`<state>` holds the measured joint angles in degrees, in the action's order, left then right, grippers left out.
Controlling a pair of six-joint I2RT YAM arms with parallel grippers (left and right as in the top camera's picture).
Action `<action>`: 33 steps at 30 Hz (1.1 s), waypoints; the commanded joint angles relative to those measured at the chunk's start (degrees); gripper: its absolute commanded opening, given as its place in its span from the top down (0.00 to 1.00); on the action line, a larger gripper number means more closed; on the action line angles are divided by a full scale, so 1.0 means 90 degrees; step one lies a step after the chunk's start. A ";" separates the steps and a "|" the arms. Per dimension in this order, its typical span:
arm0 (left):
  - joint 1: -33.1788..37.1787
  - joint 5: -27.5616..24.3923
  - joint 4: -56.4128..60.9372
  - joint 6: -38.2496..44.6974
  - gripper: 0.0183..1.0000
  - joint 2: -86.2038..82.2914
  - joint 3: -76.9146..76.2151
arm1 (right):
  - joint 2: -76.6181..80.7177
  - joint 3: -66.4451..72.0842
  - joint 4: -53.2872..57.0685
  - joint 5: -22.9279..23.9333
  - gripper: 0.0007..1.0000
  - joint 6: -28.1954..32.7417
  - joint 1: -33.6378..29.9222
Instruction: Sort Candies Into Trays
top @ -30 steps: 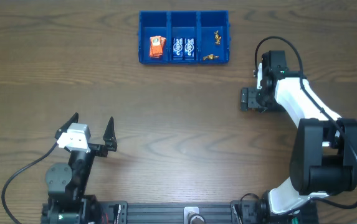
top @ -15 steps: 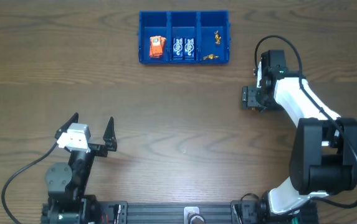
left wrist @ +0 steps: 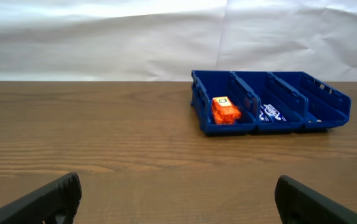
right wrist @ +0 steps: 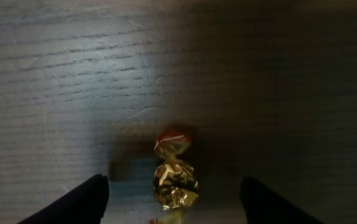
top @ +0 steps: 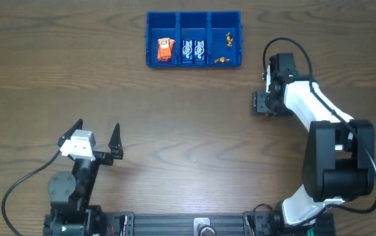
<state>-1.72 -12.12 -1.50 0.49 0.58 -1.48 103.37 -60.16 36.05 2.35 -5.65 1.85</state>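
Gold-foil candy: crinkled shiny wrapper, one twisted end showing reddish, lying on the wood table directly under the right gripper. We see it between the two fingers, apart from both; the jaws are spread wide with nothing gripped. In the top view that spot is off the right end of the blue three-bin tray, apart from it, on the right arm's side. Tray holds an orange candy in the left bin, blue-wrapped candies in the middle, small gold candies in the right. Left gripper sits near its base, well apart from the tray, fingers spread wide and holding nothing
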 commanded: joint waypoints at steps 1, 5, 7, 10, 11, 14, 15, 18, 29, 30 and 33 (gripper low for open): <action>-0.0017 -0.0112 -0.0187 0.0090 0.00 -0.0041 0.0134 | 0.0136 0.0012 -0.0107 0.0061 0.31 -0.0134 0.0000; -0.0017 -0.0112 -0.0187 0.0092 0.00 -0.0041 0.0134 | 0.0138 0.0012 -0.0131 0.0087 0.33 -0.0177 -0.0010; -0.0017 -0.0112 -0.0187 0.0090 0.00 -0.0041 0.0134 | 0.0143 0.0012 -0.0124 0.0134 0.36 -0.0180 -0.0010; -0.0017 -0.0112 -0.0187 0.0090 0.00 -0.0041 0.0134 | 0.0143 0.0012 -0.0124 0.0160 0.43 -0.0180 -0.0010; -0.0017 -0.0112 -0.0187 0.0090 0.00 -0.0041 0.0134 | 0.0143 0.0012 -0.0124 0.0163 0.47 -0.0180 -0.0010; -0.0017 -0.0112 -0.0187 0.0092 0.00 -0.0041 0.0134 | 0.0160 0.0012 -0.0121 0.0180 0.60 -0.0180 -0.0010; -0.0017 -0.0112 -0.0187 0.0092 0.00 -0.0041 0.0134 | 0.0163 0.0012 -0.0121 0.0177 0.61 -0.0180 -0.0010; -0.0017 -0.0112 -0.0187 0.0092 0.00 -0.0041 0.0134 | 0.0240 0.0012 -0.0124 0.0180 0.62 -0.0177 -0.0010; -0.0017 -0.0112 -0.0187 0.0090 0.00 -0.0041 0.0134 | 0.0262 0.0012 -0.0141 0.0180 0.89 -0.0177 -0.0010; -0.0017 -0.0112 -0.0187 0.0092 0.00 -0.0041 0.0134 | 0.0262 0.0010 -0.0141 0.0180 0.94 -0.0177 -0.0010; -0.0017 -0.0112 -0.0187 0.0090 0.00 -0.0041 0.0134 | 0.0211 -0.0044 -0.0063 0.0177 0.96 -0.0177 0.0044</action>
<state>-1.72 -12.12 -1.50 0.49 0.58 -1.48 104.62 -60.25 34.68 3.46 -7.16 1.85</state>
